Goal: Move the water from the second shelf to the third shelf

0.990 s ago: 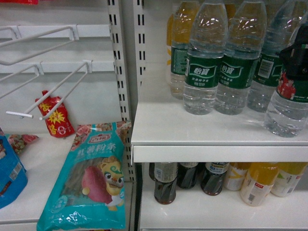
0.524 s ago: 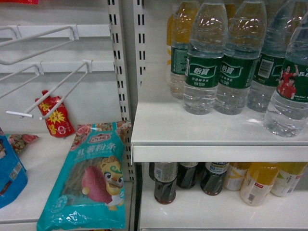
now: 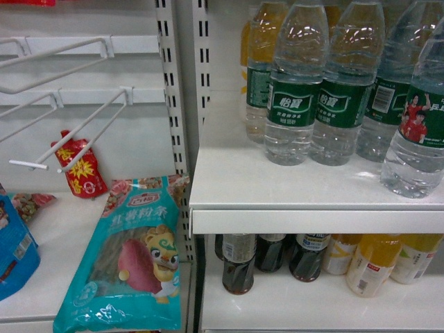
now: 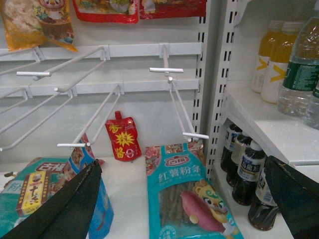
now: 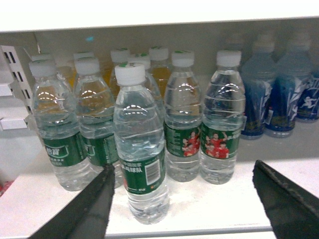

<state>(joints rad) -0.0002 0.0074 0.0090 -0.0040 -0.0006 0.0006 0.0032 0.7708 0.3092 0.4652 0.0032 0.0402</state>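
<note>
On the upper shelf, the water bottle stands upright, dead ahead between the right gripper fingers, spread apart, empty; left gripper likewise agape, farther off.

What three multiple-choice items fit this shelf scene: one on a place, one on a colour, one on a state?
1. Relative to the water bottles, the dark bottles stand:
A) beside them
B) one shelf lower
C) one shelf higher

2. The water bottles' labels are mainly:
A) blue
B) yellow
C) green

3. The right pincer is:
A) open, empty
B) shut on a bottle
C) shut, empty

Key:
1 B, the head view shows them under the water's shelf.
2 C, the wraps are green in every view.
3 A, its fingers stand wide apart, touching no bottle.
</note>
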